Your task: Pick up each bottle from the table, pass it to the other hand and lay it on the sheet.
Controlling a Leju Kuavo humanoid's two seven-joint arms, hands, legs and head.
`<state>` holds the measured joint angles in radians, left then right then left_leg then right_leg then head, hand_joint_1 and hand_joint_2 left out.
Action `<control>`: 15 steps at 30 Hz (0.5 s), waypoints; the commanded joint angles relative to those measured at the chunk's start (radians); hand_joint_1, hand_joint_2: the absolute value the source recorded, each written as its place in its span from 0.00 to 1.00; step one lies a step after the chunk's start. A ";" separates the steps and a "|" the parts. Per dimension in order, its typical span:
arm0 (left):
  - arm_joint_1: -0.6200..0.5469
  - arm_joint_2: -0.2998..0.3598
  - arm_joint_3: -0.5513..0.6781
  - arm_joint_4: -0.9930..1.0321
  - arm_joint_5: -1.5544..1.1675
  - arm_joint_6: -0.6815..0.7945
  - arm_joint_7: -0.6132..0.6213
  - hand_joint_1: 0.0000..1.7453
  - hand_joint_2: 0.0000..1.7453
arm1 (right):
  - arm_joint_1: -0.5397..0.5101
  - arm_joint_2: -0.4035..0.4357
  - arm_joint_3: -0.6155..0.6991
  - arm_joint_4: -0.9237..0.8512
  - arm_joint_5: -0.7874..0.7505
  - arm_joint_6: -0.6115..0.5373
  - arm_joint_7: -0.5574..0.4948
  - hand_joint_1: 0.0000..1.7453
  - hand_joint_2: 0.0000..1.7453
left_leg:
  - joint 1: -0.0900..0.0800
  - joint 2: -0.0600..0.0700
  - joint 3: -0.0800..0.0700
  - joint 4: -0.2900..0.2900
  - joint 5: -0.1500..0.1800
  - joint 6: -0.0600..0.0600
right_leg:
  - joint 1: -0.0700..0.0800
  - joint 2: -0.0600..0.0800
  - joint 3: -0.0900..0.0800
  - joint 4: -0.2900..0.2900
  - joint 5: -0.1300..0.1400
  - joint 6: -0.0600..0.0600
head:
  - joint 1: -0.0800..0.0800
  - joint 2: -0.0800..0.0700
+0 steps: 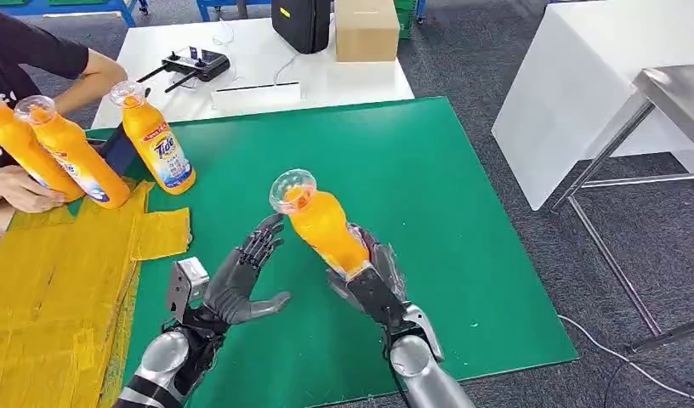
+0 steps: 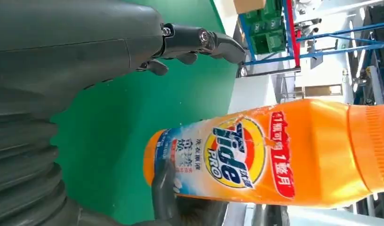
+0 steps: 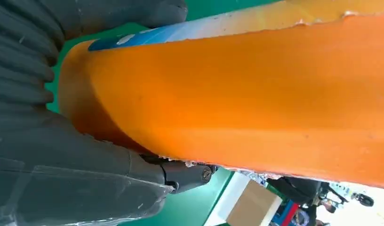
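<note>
The green table [image 1: 429, 153] runs wide ahead of me, and the yellow sheet [image 1: 54, 280] lies along its left side, near me; three other bottles [image 1: 156, 144] stand tilted at the sheet's far end, where a person's hand [image 1: 20, 189] rests on one of them; the bottle [image 1: 325, 223] I am working with is up off the table in the middle, leaning cap-first toward the left, my right hand [image 1: 371, 285] wrapped around its lower body; my left hand [image 1: 241, 276] is spread wide and holds nothing, its fingertips [image 1: 271, 229] just beside the bottle's shoulder but, as far as I can judge, not touching it. The risk I see is in the handover; I grip low and the bottle leans, so its weight sits above my fingers and it may swing or slip if my right hand loosens before the left has closed; my left palm faces the label side, so a shallow closing may only brush the smooth plastic and push it away; a drop from here would land on green table, short of the sheet, and could roll toward the standing bottles.
</note>
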<state>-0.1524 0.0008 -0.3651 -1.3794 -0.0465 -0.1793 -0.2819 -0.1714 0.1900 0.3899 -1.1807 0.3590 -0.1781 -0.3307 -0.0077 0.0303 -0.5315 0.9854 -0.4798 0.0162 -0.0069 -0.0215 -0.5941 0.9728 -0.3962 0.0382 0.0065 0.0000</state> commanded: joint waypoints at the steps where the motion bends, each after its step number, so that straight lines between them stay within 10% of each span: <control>1: -0.061 -0.009 -0.021 0.082 0.028 0.005 0.005 0.00 1.00 | -0.075 0.002 0.131 0.162 0.007 0.042 0.010 1.00 1.00 | 0.002 -0.002 0.002 0.000 0.000 -0.002 | 0.001 0.002 0.003 -0.001 0.000 -0.001 | 0.000 0.000; 15: -0.112 -0.031 -0.046 0.124 -0.006 0.041 0.000 0.00 1.00 | -0.149 0.029 0.311 0.226 0.110 0.050 0.052 1.00 1.00 | 0.004 -0.004 0.003 0.002 -0.002 -0.003 | 0.004 0.003 0.004 0.000 -0.001 -0.001 | 0.000 0.000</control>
<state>-0.1919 -0.0160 -0.3712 -1.3447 -0.0438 -0.1351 -0.2819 -0.2246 0.2148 0.5774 -1.0678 0.4551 -0.1454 -0.2972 -0.0068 0.0303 -0.5320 0.9854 -0.4797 0.0162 -0.0057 -0.0215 -0.5948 0.9729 -0.3961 0.0382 0.0069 0.0004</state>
